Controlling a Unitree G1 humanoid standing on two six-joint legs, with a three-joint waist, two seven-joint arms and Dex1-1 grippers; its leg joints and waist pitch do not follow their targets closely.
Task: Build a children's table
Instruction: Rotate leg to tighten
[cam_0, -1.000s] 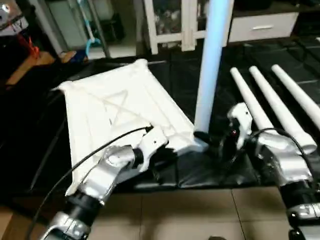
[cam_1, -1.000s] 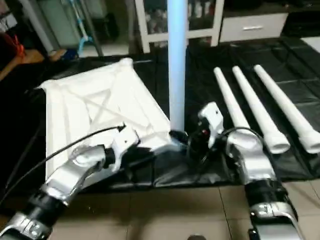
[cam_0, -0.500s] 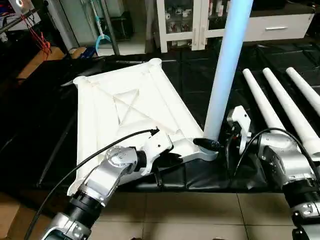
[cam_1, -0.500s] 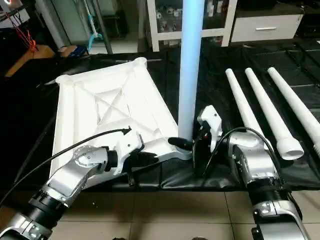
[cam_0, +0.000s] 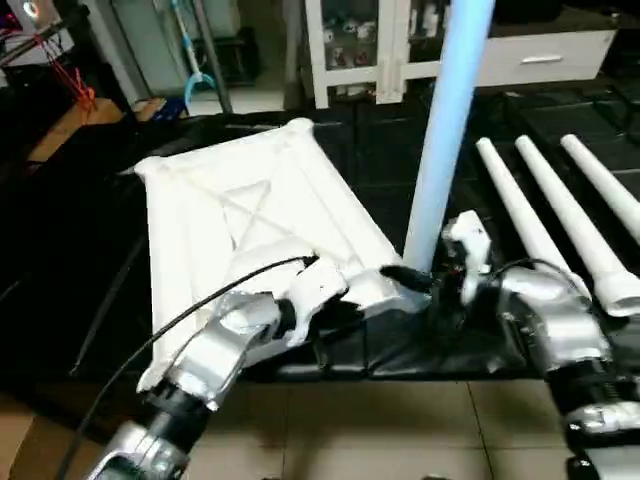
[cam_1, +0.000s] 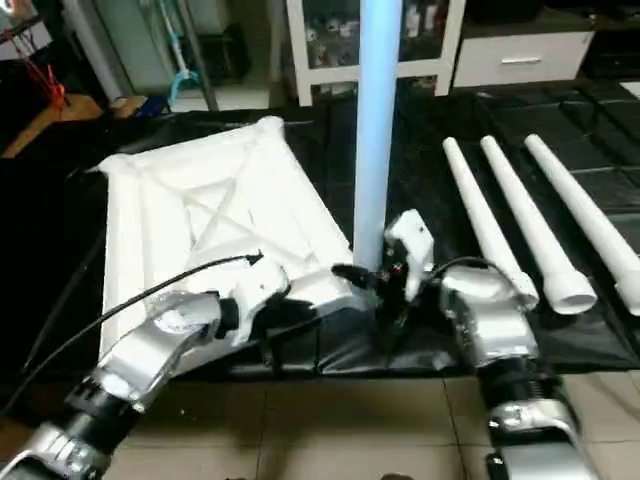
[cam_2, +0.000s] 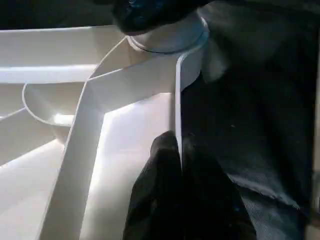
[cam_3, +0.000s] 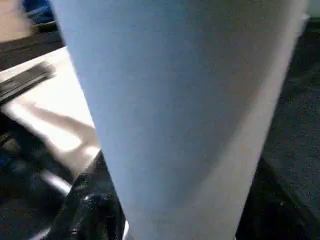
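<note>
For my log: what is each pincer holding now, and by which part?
Right pincer: upright leg, near its base. Left pincer: tabletop, by its near edge wall.

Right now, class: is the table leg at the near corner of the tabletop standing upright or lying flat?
Upright. The leg rises almost vertically from the tabletop at its near corner socket, while three other legs lie flat on the black mat.

Upright leg (cam_0: 440, 150) leans a little less than half a second ago, while right pincer (cam_0: 425, 285) stays clamped at its base by tabletop (cam_0: 250, 215) corner socket.
</note>
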